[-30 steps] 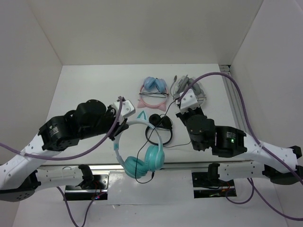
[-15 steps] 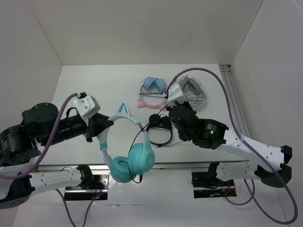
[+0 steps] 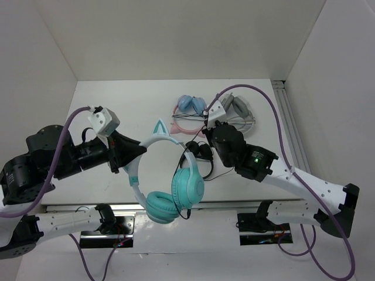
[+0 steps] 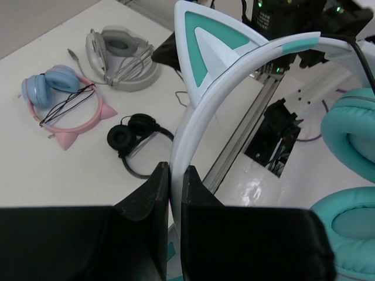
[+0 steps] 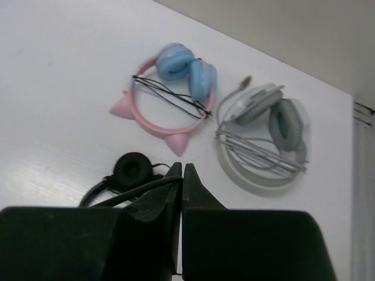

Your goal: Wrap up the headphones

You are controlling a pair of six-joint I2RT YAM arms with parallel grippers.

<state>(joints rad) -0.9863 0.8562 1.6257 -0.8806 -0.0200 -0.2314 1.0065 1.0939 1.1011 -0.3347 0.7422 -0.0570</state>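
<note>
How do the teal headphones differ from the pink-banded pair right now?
The teal headphones hang lifted, band pinched in the left end effector; the pink-banded pair lies flat on the table. The teal pair's black cable trails loose; the pink pair's is wound across its band. Both bands carry cat ears.

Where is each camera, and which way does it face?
Top external: above, behind the arms, looking down on the white table; both arms show.
Left wrist: along the left gripper clamping the teal cat-ear headphones by the band.
Right wrist: past the shut right gripper, down at the table.
All share the pink-banded cat-ear headphones.
</note>
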